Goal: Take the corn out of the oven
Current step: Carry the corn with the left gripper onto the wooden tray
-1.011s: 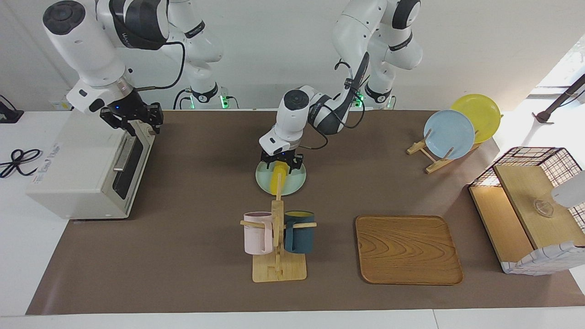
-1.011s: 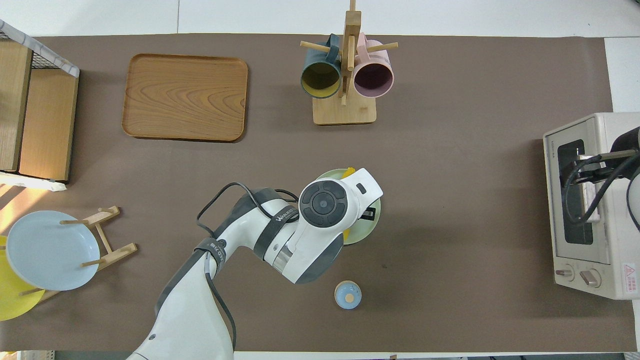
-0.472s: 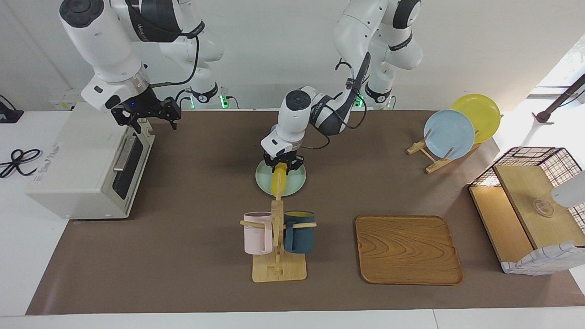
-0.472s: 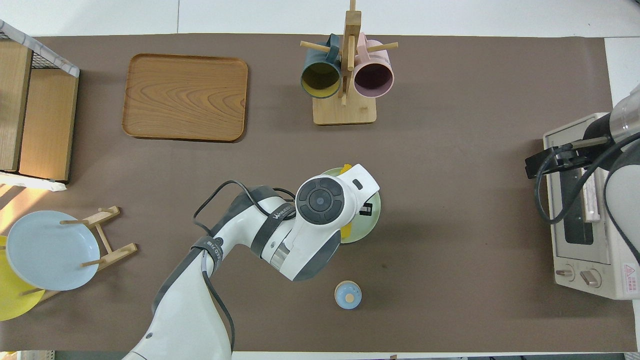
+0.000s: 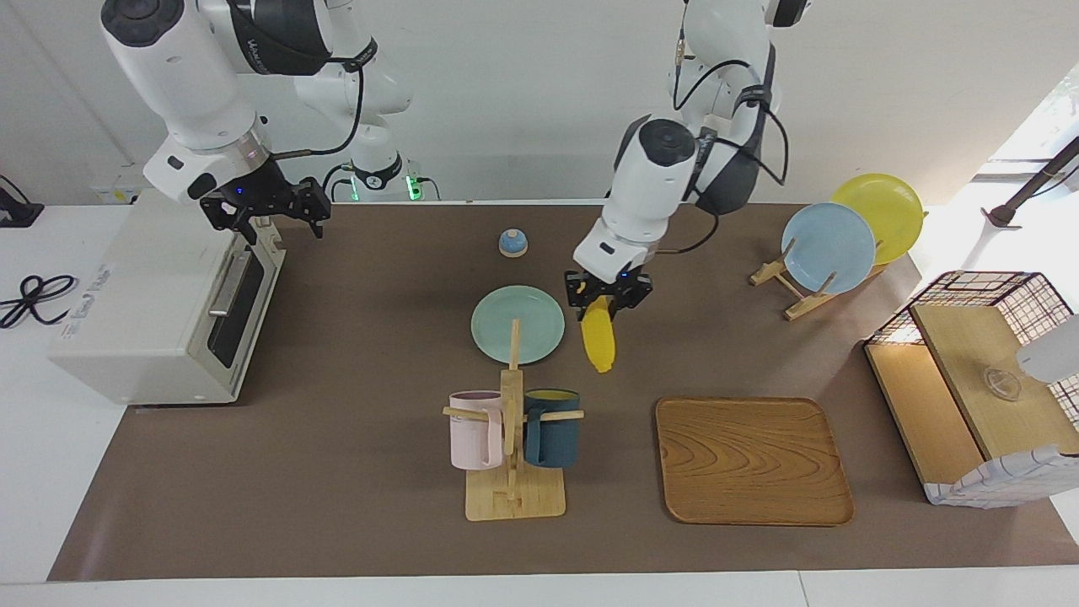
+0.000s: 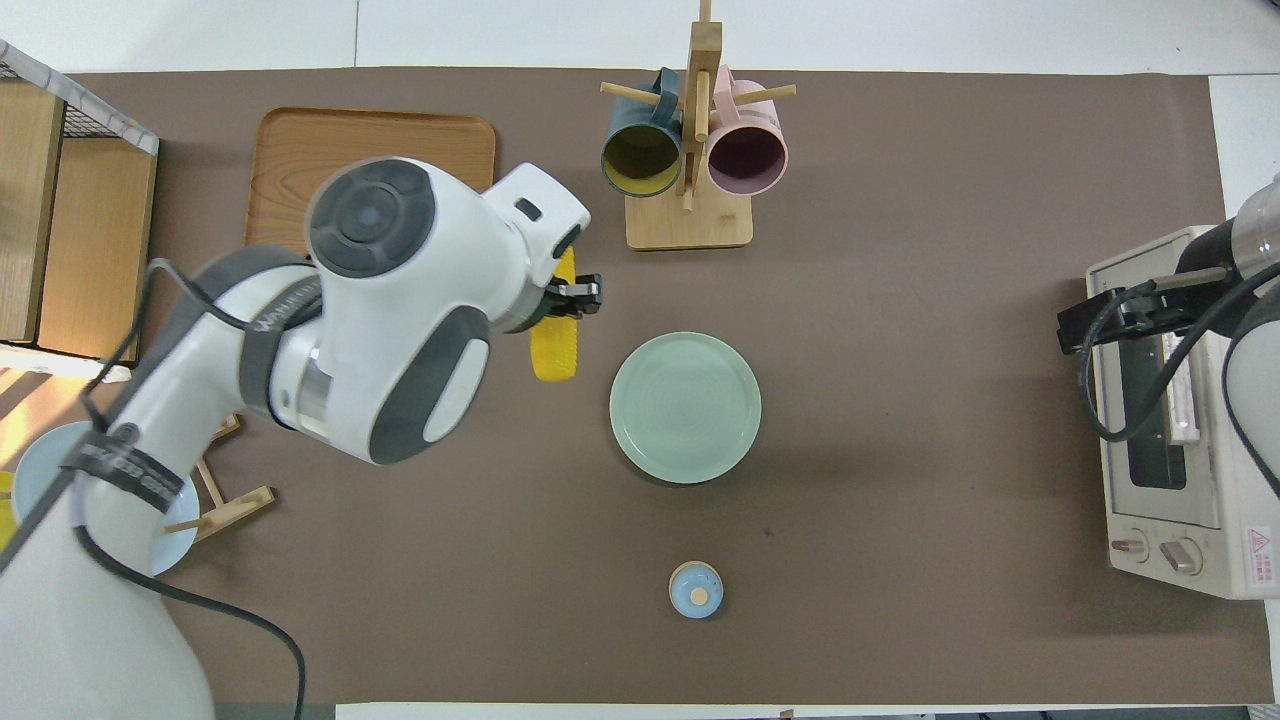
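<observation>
The yellow corn [image 5: 598, 341] [image 6: 553, 345] is held roughly level in the air, with my left gripper [image 5: 607, 299] [image 6: 570, 300] shut around its middle. It is over bare table mat beside the pale green plate [image 5: 517, 324] [image 6: 685, 407], toward the left arm's end. The cream-white oven [image 5: 160, 312] [image 6: 1170, 420] stands at the right arm's end with its glass door closed. My right gripper [image 5: 263, 215] [image 6: 1085, 320] is open in the air above the door's top edge, holding nothing.
A wooden mug rack [image 5: 512, 438] with a pink and a dark blue mug stands farther from the robots than the plate. A wooden tray [image 5: 750, 459], a plate stand [image 5: 830, 244] and a wire-and-wood basket [image 5: 978, 379] occupy the left arm's end. A small blue knob-like object [image 5: 512, 243] lies near the robots.
My left gripper closed on the corn, lifted it off the green plate and carried it toward the left arm's end. The right gripper rose off the oven door and opened wider.
</observation>
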{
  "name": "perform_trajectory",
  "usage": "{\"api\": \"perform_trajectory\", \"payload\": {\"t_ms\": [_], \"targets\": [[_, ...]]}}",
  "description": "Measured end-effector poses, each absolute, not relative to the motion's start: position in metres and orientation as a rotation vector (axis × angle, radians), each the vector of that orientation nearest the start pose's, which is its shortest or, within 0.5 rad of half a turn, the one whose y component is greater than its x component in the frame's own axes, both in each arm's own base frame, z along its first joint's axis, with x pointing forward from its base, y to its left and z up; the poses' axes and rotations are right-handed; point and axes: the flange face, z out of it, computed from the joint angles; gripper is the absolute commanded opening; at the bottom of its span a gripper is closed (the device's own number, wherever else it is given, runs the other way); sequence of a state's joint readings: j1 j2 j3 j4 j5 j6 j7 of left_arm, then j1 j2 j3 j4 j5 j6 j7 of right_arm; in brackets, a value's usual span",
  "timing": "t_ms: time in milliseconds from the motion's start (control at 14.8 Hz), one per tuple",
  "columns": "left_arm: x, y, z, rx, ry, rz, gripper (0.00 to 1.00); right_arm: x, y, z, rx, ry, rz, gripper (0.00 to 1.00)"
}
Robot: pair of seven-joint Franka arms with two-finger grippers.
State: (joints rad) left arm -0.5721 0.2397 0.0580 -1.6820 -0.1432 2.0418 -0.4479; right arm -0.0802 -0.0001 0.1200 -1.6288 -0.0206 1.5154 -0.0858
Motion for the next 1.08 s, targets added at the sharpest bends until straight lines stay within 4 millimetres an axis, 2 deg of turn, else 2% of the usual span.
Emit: {"api": "perform_trajectory", "payload": {"t_ms": [67,202,337,472,607,809,944,1079], "targets": [[0.573,-0.301,0.474,-3.299,-0.014,-0.1,0.0,0.545,0.021,0.593,-3.148,-0.201,0.182,1.0],[0.601,-0.252,0.468,-3.29,-0.107,-0.108,0.0,0.545,0.021,0.593,-3.148,-0.195,0.185,1.0],[0.623,-0.21,0.448,-3.273,-0.165,-0.082,0.0,0.546,0.017,0.592,-3.148,-0.183,0.189,1.0],[0.649,-0.182,0.425,-3.262,-0.163,-0.069,0.0,0.546,0.014,0.592,-3.149,-0.173,0.189,1.0],[0.68,-0.167,0.403,-3.255,-0.169,-0.076,0.0,0.546,0.013,0.592,-3.149,-0.17,0.189,1.0],[0.719,-0.159,0.362,-3.248,-0.163,-0.1,0.0,0.546,0.011,0.592,-3.149,-0.166,0.19,1.0],[0.733,-0.148,0.342,-3.246,-0.14,-0.147,0.0,0.546,0.01,0.591,-3.149,-0.163,0.192,1.0],[0.738,-0.141,0.335,-3.245,-0.14,-0.189,0.0,0.546,0.01,0.591,-3.149,-0.163,0.193,1.0]]}}
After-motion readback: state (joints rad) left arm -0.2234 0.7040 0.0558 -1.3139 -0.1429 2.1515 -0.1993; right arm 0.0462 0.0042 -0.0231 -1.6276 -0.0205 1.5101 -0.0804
